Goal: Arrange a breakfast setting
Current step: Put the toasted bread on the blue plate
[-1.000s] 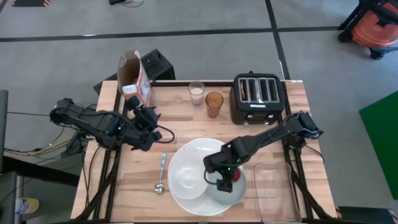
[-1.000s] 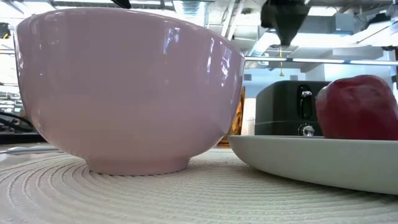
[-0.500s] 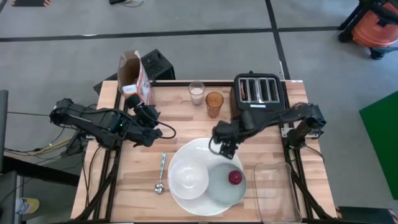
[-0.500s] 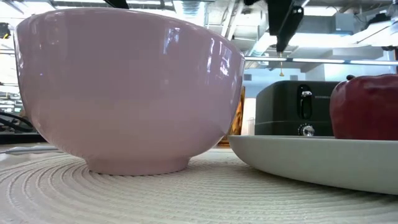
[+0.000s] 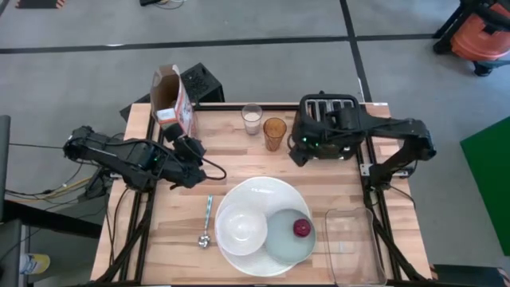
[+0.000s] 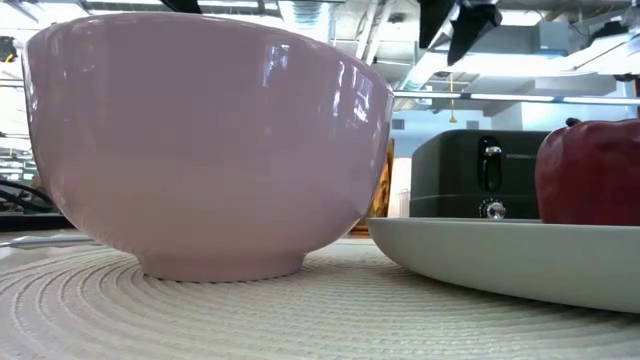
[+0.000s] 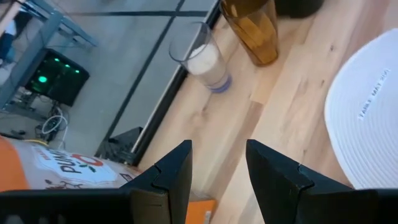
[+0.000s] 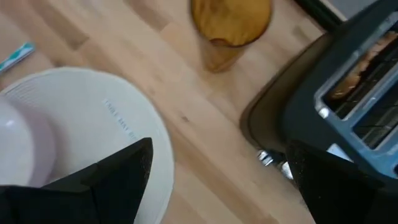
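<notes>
The large white plate (image 5: 259, 191) lies at the table's near middle. On it stand the white bowl (image 5: 241, 227) and the pale green small plate (image 5: 283, 243), which carries the red fruit (image 5: 301, 228). The teal-handled spoon (image 5: 207, 217) lies left of the plate. The milk glass (image 5: 252, 119) and amber glass (image 5: 275, 131) stand at the far middle, and the orange-white cereal box (image 5: 171, 104) stands at the far left. Toast (image 8: 357, 68) sits in the black toaster (image 5: 331, 119). My right gripper (image 5: 296, 151) hangs open at the toaster's near left corner. My left gripper (image 5: 194, 148) is open beside the cereal box.
A clear plastic container (image 5: 351, 243) stands at the near right corner. Bare wood lies between the glasses and the white plate. The cereal box's top flap is open.
My right gripper has risen from over the red fruit on the pale green plate. It has then gone toward the table's far edge, to the toaster's near left corner. The fruit has shifted a little on the plate.
</notes>
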### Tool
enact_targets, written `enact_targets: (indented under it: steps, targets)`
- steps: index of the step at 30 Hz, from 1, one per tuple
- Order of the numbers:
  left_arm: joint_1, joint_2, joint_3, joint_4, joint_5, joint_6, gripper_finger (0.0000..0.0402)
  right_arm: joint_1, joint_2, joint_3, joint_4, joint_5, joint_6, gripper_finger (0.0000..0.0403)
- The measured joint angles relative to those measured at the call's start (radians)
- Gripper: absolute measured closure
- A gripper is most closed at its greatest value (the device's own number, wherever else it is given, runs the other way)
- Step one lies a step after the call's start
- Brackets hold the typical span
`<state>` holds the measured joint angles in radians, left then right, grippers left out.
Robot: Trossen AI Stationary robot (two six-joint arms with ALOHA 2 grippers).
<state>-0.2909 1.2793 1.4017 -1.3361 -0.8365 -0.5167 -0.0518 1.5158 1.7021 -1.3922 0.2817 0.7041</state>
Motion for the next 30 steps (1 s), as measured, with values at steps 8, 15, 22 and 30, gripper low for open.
enact_targets:
  steps: [8, 15, 22, 30]
  targets:
    - [0.000, 0.000, 0.000, -0.001, 0.056, 0.004, 0.0262, -0.113, 0.038, 0.000, -0.012, 0.001, -0.086, 0.0016]
    - [0.000, 0.000, 0.000, -0.017, 0.087, 0.058, 0.0262, -0.281, 0.058, 0.000, 0.015, 0.035, -0.160, 0.0038]
    - [0.000, 0.000, 0.000, -0.039, 0.081, 0.132, 0.0262, -0.449, 0.078, 0.000, 0.077, 0.024, -0.198, 0.0055]
    - [0.000, 0.000, 0.000, 0.002, 0.072, 0.168, 0.0262, -0.541, 0.077, -0.001, 0.061, -0.100, -0.205, 0.0058]
